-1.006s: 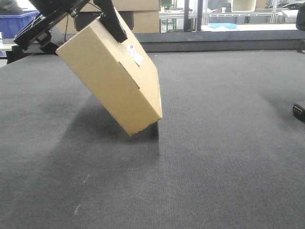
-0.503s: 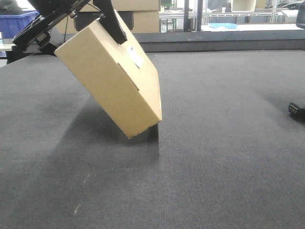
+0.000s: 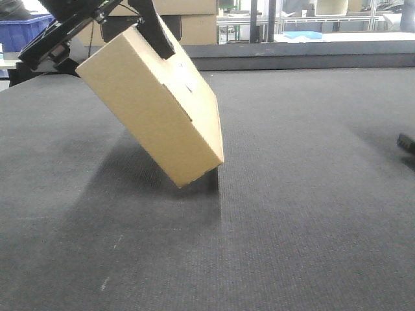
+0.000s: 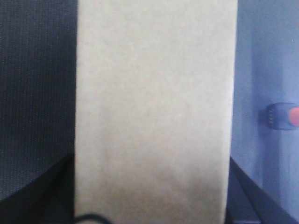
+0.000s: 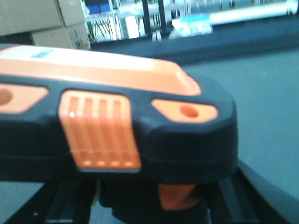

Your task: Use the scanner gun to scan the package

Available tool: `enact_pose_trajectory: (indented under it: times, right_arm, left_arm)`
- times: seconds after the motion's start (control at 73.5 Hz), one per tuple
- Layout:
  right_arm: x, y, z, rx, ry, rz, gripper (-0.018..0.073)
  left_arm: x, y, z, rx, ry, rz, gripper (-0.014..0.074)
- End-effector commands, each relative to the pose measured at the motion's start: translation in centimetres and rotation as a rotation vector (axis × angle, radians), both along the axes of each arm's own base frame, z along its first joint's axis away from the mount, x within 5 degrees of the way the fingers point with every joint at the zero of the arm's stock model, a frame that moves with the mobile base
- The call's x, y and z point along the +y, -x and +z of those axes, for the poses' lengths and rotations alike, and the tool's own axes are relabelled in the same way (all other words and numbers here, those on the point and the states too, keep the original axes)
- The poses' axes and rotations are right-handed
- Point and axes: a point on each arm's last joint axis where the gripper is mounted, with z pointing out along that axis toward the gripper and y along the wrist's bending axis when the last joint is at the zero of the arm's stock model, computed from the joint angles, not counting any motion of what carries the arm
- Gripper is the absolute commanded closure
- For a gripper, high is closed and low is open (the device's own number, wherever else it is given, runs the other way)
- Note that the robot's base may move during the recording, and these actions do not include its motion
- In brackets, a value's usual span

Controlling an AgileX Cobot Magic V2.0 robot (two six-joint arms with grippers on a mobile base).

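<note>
- Front view: a dark grey, carpet-like desk fills the frame, with a raised dark rim along its far edge. Beyond it stand shelving and stacked cardboard boxes.
- A blue bin sits past the far left corner. What it holds cannot be seen.
- The package is in the far left part of the desk, closed and tilted steeply. Its low corner is down by the desk over a dark shadow, but whether it touches cannot be told.
- The left gripper clamps the package's raised end, with one black finger lying across the face that bears the slot line.
- A small dark stub shows at the desk's right edge. It is cut off by the frame and too little of it shows to name.
- Left wrist view: a plain tan face of the package fills the middle, with dark fingers at both lower corners, one on each side of it.
- The scanner gun is well apart from the package towards the right edge, blurred, dark with an orange spot.
- Right wrist view: the scanner gun looms close, with a black body, an orange top and a ribbed orange panel. The right gripper is closed on the gun's dark handle.
- Behind the gun the desk runs back to more cardboard boxes and bright shelving.
</note>
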Motion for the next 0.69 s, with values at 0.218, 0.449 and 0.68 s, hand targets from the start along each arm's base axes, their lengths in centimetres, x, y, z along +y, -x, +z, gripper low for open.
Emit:
enact_pose_trajectory:
  times: [0.218, 0.449, 0.68]
  right_arm:
    - [0.1, 0.6, 3.3, 0.027, 0.346, 0.006, 0.0727]
    - [0.1, 0.6, 3.1, 0.07, 0.429, 0.013, 0.0727]
    - [0.1, 0.6, 3.1, 0.075, 0.457, 0.013, 0.0727]
  left_arm:
    - [-0.4, 0.3, 0.3, 0.017, 0.025, -0.003, 0.0707]
    - [-0.4, 0.3, 0.2, 0.019, 0.025, -0.004, 0.0707]
    - [-0.4, 0.4, 0.2, 0.023, 0.026, -0.006, 0.0707]
